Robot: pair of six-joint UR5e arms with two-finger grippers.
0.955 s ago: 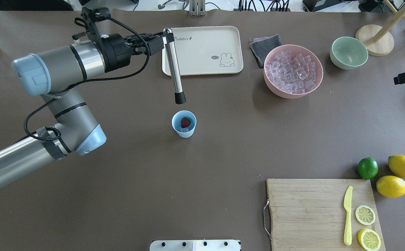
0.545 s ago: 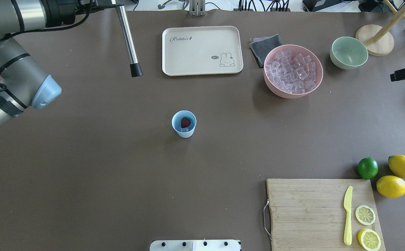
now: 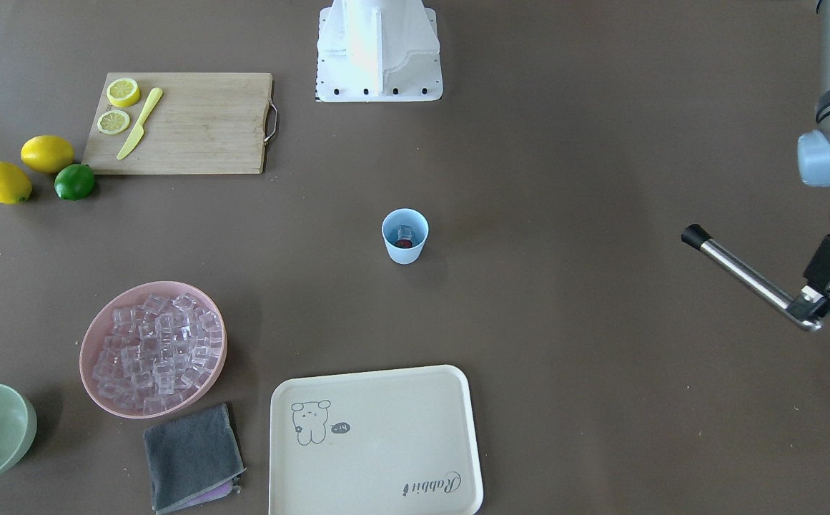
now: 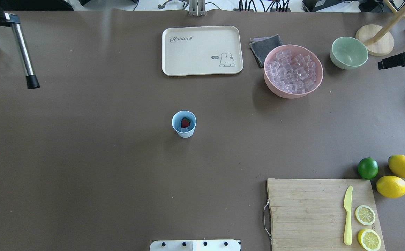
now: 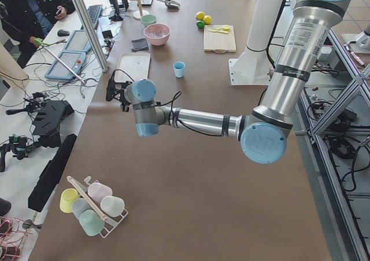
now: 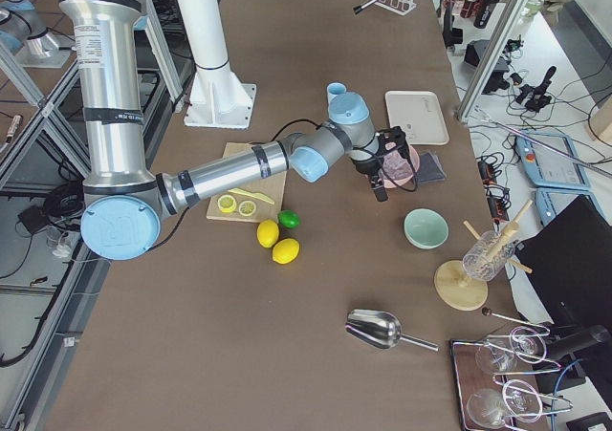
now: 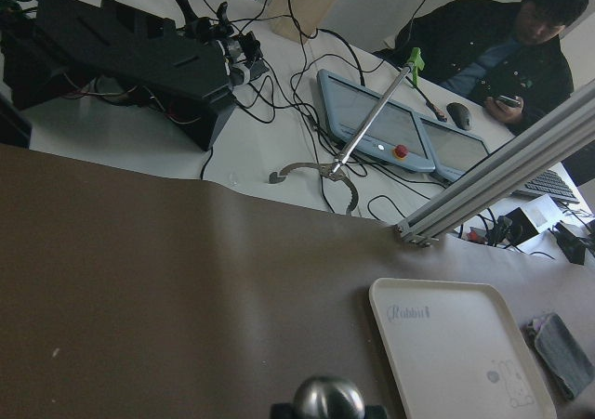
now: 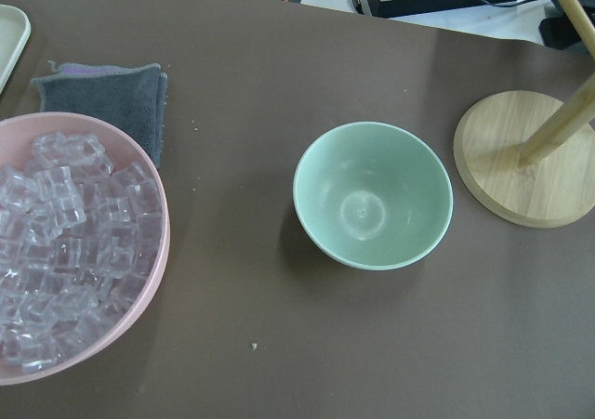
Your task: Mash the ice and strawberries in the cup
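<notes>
Cup [image 4: 184,128] stood mid-table, strawberry [image 4: 186,122] and ice [image 3: 405,232] inside, left gripper [image 3: 813,304] clamped on muddler [image 4: 23,52] over far left corner, right gripper [image 4: 384,63] at right edge, grip unclear.

Brown matte table [image 4: 83,174], white side bench [image 7: 260,159] (cluttered with tablets [image 7: 349,103]), aluminium frame post [image 7: 502,165] nearby.

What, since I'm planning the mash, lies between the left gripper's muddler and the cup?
Nothing visible: only bare table lies between the muddler, held in the left gripper, and the cup.
</notes>
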